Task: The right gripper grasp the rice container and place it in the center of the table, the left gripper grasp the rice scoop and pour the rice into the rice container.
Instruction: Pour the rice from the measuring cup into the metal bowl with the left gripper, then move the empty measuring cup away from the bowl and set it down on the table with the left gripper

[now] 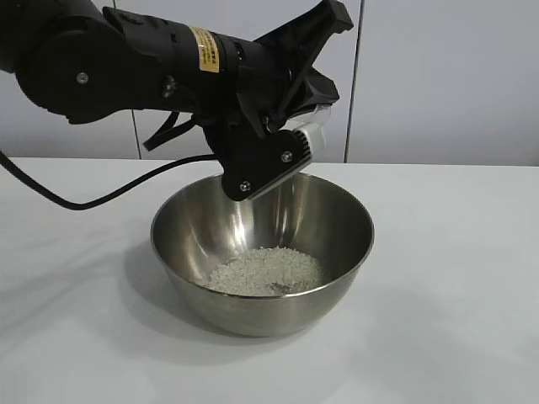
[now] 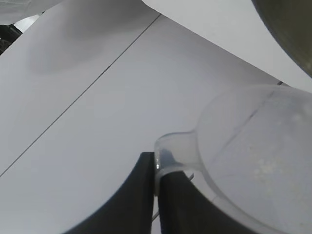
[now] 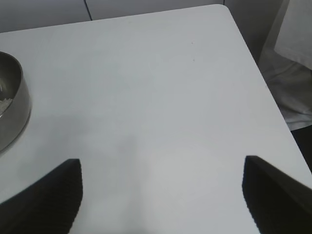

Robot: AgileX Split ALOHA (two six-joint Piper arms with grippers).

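The rice container (image 1: 253, 313), a big shiny steel bowl, stands on the white table (image 1: 455, 278) with a pale heap of rice (image 1: 265, 271) in its bottom. My left gripper (image 1: 296, 145) hangs over the bowl's far rim, shut on the handle of the clear rice scoop (image 1: 318, 133), which is tipped toward the bowl. In the left wrist view the two black fingers (image 2: 141, 195) pinch the handle tab and the scoop's cup (image 2: 258, 161) looks almost empty. My right gripper (image 3: 163, 190) stands open above bare table, well to the side of the bowl (image 3: 12, 107).
A black cable (image 1: 101, 195) hangs in the air from the left arm, to the left of the bowl. The table's corner and edge (image 3: 258, 68) show in the right wrist view, with white cloth (image 3: 292, 73) beyond. A grey panelled wall (image 1: 438, 76) stands behind.
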